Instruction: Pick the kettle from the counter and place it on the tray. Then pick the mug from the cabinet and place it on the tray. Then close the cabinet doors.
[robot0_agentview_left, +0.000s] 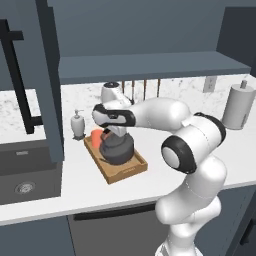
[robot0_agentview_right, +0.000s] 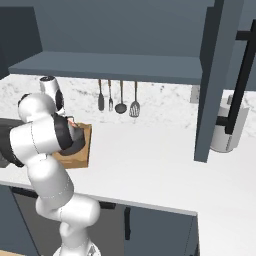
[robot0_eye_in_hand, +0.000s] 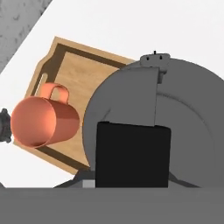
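Nearest in the hand view is the kettle (robot0_eye_in_hand: 188, 122), its dark grey dome and black arched handle crowding the lower right, seated in the tray (robot0_eye_in_hand: 81, 65). Just left of it the orange mug (robot0_eye_in_hand: 43, 122) appears to stand in the tray too, rim toward the lens, loop handle toward the tray's slotted short end. One dark block, probably a finger of the gripper (robot0_eye_in_hand: 131, 155), sits over the kettle; whether the jaws are parted, closed or clasping the mug cannot be told from any view.

The left base view gives what the hand camera cannot: the white arm bent low over the tray (robot0_agentview_left: 125, 172), its wrist directly above the kettle (robot0_agentview_left: 117, 152), the mug (robot0_agentview_left: 96, 137) a sliver of orange at the kettle's far-left side. A soap dispenser (robot0_agentview_left: 77, 125) stands just beyond the tray, a sink (robot0_agentview_left: 22, 185) to the left.

In the right base view the arm only partly hides kettle and mug; a corner of the tray (robot0_agentview_right: 80, 147) shows on the counter (robot0_agentview_right: 150, 160).

Farther back, utensils (robot0_agentview_right: 120, 97) hang on the wall and a paper-towel roll (robot0_agentview_left: 236, 107) stands at the right. Above, the cabinet (robot0_agentview_left: 150, 65) shelf is bare, with both cabinet doors (robot0_agentview_left: 35, 75) swung open.
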